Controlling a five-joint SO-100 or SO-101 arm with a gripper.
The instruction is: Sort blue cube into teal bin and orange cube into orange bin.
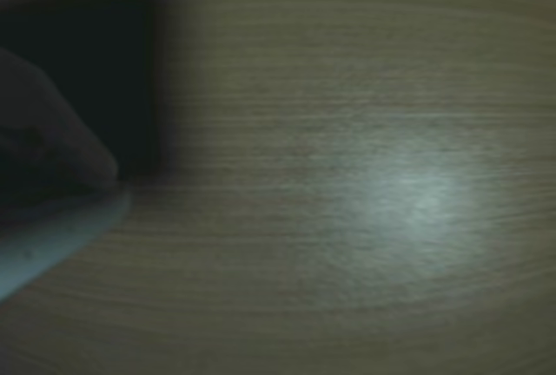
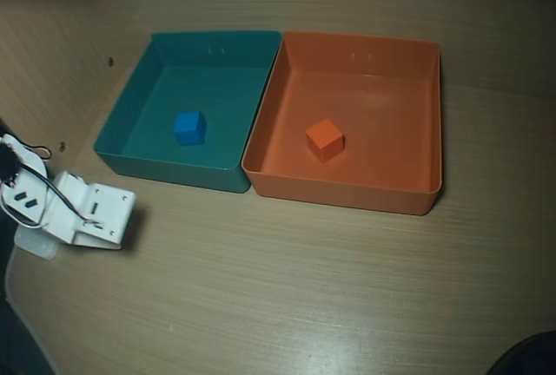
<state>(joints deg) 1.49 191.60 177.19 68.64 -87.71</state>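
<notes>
In the overhead view the blue cube (image 2: 189, 128) lies inside the teal bin (image 2: 165, 167), near its middle. The orange cube (image 2: 325, 139) lies inside the orange bin (image 2: 347, 193), near its middle. The two bins stand side by side and touch. My white gripper (image 2: 117, 219) moves low over the table at the left, in front of the teal bin and apart from it. In the blurred wrist view the gripper (image 1: 117, 186) shows at the left edge; a grey finger (image 1: 43, 123) meets a white finger (image 1: 61, 236) at the tips, with nothing between them.
The folded arm with its black cables (image 2: 26, 197) sits at the overhead view's left edge. The wood-grain table (image 2: 304, 288) stretches in front of the bins. A dark blurred patch (image 1: 87, 62) fills the wrist view's upper left.
</notes>
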